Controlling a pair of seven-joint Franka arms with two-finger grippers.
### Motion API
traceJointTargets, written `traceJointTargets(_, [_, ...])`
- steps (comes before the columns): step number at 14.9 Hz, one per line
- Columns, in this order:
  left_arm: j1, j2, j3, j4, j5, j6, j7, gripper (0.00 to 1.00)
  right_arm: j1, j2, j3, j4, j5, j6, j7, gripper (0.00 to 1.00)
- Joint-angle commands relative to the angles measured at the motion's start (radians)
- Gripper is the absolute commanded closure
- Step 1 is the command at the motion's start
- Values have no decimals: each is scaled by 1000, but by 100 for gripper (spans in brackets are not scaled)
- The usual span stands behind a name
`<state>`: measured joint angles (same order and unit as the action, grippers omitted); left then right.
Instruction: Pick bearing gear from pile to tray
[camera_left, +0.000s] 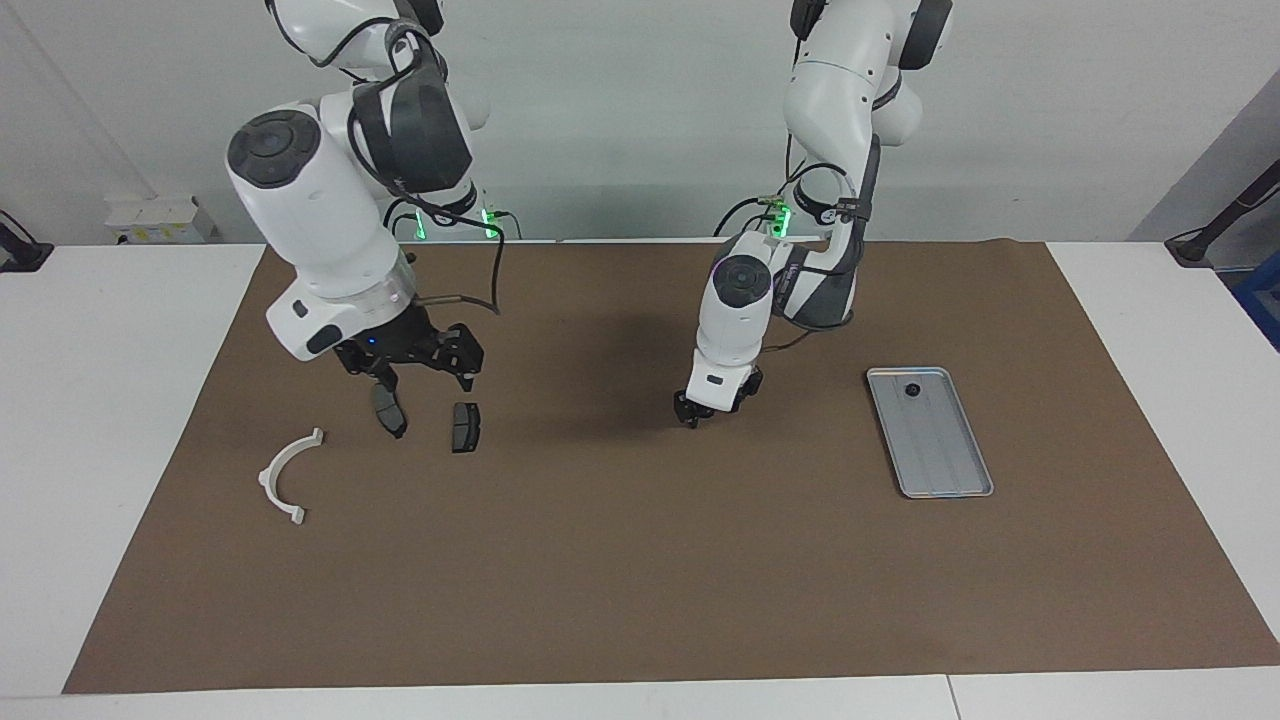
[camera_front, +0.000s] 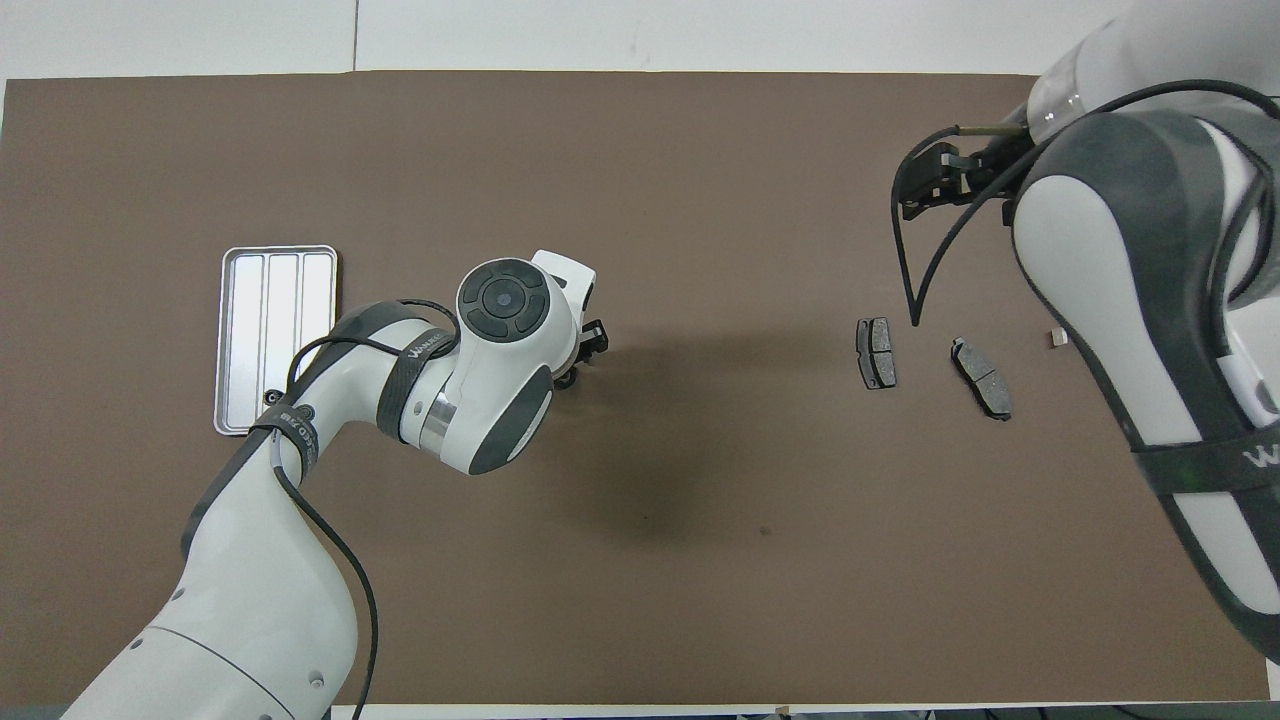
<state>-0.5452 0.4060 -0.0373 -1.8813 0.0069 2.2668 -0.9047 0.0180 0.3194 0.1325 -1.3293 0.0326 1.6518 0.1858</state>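
Bearing gear, a small black round piece (camera_left: 912, 390), lies inside the small rectangular silver-grey metal tray (camera_left: 940, 470), at the tray's corner nearest the robots, mid-height in the facing view toward the left arm's end.

The pile sits mid-height toward the right arm's end and consists of:
- two dark grey pad-shaped plates (camera_left: 465, 427) (camera_left: 390, 412);
- a white curved half-ring bracket (camera_left: 285, 480).

No other round piece is visible.

The right gripper (camera_left: 415, 372) hangs over the plates with its jaws spread and empty. The left gripper (camera_left: 700, 408) is low over bare mat at frame centre; its jaws are open.

Judged step: the left gripper is down at the table, about to grasp. The next move calls for closing the left gripper to grasp.
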Motion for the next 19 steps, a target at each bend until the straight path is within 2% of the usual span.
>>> traceJointTargets(1, [-28, -24, 13, -22, 21, 2, -56, 23, -68, -153, 10, -164, 10, 14, -81, 0])
traceJointTargets(4, [-32, -27, 11, -45, 21, 36, -95, 28, -105, -298, 7, -305, -5, 20, -201, 0])
traceJointTargets(7, [-32, -30, 10, -55, 21, 39, -95, 31, -119, -382, 6, -352, -36, 20, -258, 0])
traceJointTargets(8, [-32, -30, 10, -56, 21, 40, -95, 36, -121, -397, 4, -349, -40, 20, -262, 0])
traceJointTargets(10, [-32, -30, 10, -59, 21, 40, -94, 52, -119, -418, -23, -337, -42, 20, -267, 0])
traceJointTargets(12, [-30, -30, 10, -58, 21, 34, -92, 81, -121, -427, -28, -335, -46, 13, -301, 0])
traceJointTargets(13, [-25, -32, 11, -53, 21, 17, -88, 91, -122, -427, -30, -332, -65, 5, -325, 0])
traceJointTargets(14, [-16, -35, 13, -42, 21, -9, -80, 96, -124, -427, -31, -329, -72, -6, -336, 0])
traceJointTargets(16, [23, -56, 19, -22, 22, -56, -12, 96, -125, -427, -30, -327, -51, -50, -304, 0])
traceJointTargets(19, [190, -121, 16, -35, 21, -113, 266, 95, -118, -416, -30, -321, -46, -55, -220, 0])
